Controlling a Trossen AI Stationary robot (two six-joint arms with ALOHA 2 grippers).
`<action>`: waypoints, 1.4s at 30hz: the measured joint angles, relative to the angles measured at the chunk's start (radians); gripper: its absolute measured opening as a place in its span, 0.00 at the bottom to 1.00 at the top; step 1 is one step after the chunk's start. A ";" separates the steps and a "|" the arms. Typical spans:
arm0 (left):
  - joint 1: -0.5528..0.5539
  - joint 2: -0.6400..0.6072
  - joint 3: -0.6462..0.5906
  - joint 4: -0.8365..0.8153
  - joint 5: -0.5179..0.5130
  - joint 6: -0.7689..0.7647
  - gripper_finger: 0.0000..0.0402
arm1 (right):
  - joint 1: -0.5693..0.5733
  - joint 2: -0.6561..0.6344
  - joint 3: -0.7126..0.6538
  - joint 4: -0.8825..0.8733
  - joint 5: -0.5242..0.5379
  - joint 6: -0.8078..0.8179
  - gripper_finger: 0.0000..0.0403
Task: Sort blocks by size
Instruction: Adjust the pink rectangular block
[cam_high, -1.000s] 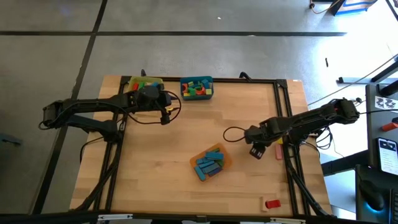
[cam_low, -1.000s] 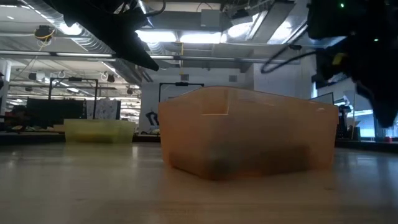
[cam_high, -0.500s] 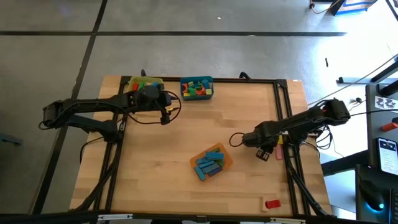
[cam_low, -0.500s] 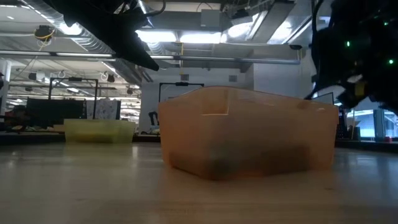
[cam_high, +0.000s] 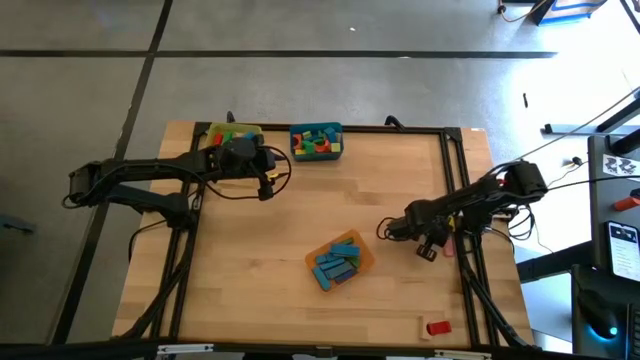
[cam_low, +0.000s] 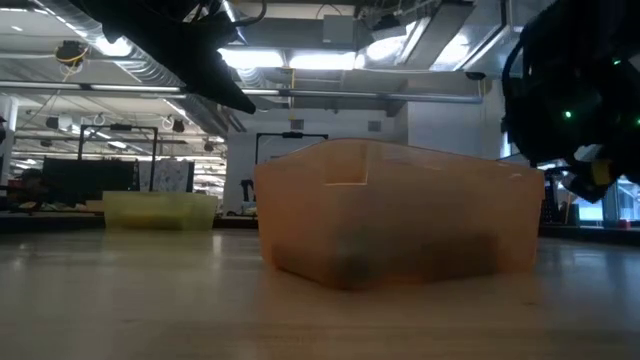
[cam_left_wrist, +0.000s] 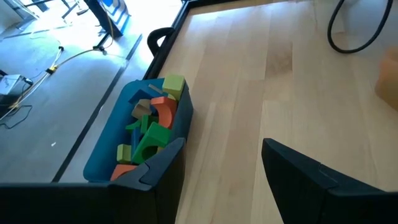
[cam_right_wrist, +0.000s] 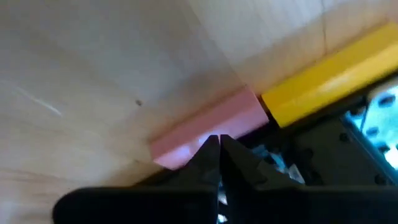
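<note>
The right gripper (cam_right_wrist: 217, 146) has its fingers pressed together, holding nothing, just beside a pink block (cam_right_wrist: 208, 127) and a yellow block (cam_right_wrist: 329, 78). The left gripper (cam_left_wrist: 221, 158) stands open near the teal bin (cam_left_wrist: 106, 146).

In the low view the orange bin (cam_low: 400, 215) shows only a dark smear through its cloudy wall, so the blocks inside cannot be made out, and the right arm (cam_low: 575, 90) is cut off by the picture's edge. From above, the left claw (cam_high: 266, 172) hides part of the yellow bin (cam_high: 232, 134). In the right wrist view the pink block (cam_right_wrist: 208, 127) and yellow block (cam_right_wrist: 333, 71) at the bench edge are blurred, the pink one partly behind the closed claw tips (cam_right_wrist: 219, 144).
</note>
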 joint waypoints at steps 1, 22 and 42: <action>0.000 0.000 0.000 0.000 0.000 0.000 0.49 | 0.000 0.009 0.000 -0.015 -0.007 0.000 0.03; 0.000 0.000 0.000 0.008 0.000 0.000 0.49 | 0.021 0.091 0.000 0.115 -0.032 -0.036 0.01; 0.000 0.000 0.000 0.006 0.000 0.000 0.49 | 0.020 0.084 0.201 -0.084 0.063 -0.060 0.02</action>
